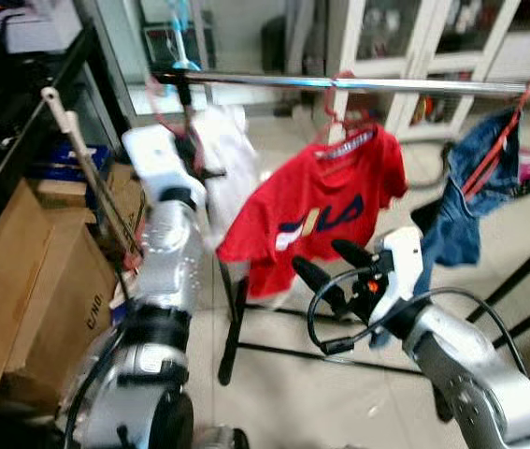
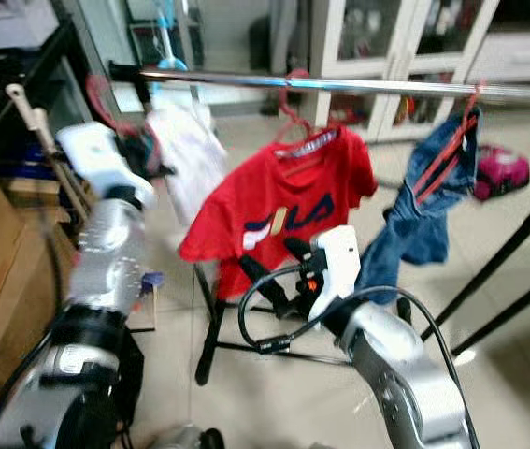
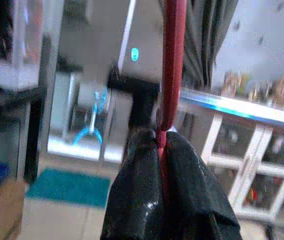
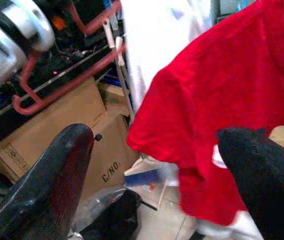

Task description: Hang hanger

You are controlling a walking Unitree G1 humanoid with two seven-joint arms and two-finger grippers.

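Black fingers of the right gripper [image 1: 325, 264] spread wide, lower centre of frame, holding nothing. Left gripper [image 3: 163, 150] clamped on a red hanger [image 3: 172, 65] carrying a white garment [image 1: 222, 154], upper left, just under the steel rail [image 1: 386, 85]. Behind: red shirt [image 1: 325, 210], denim piece [image 1: 465, 192] hung on rail. Cardboard boxes [image 1: 35, 281] far left, contents unseen.

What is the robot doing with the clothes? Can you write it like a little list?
left gripper: shut on red hanger, raised near the rail's end
rail: silver, horizontal
white garment: hanging beside the left gripper
red T-shirt: hanging on the rail
blue jeans: hanging further right
right gripper: open, holding nothing, before the red T-shirt
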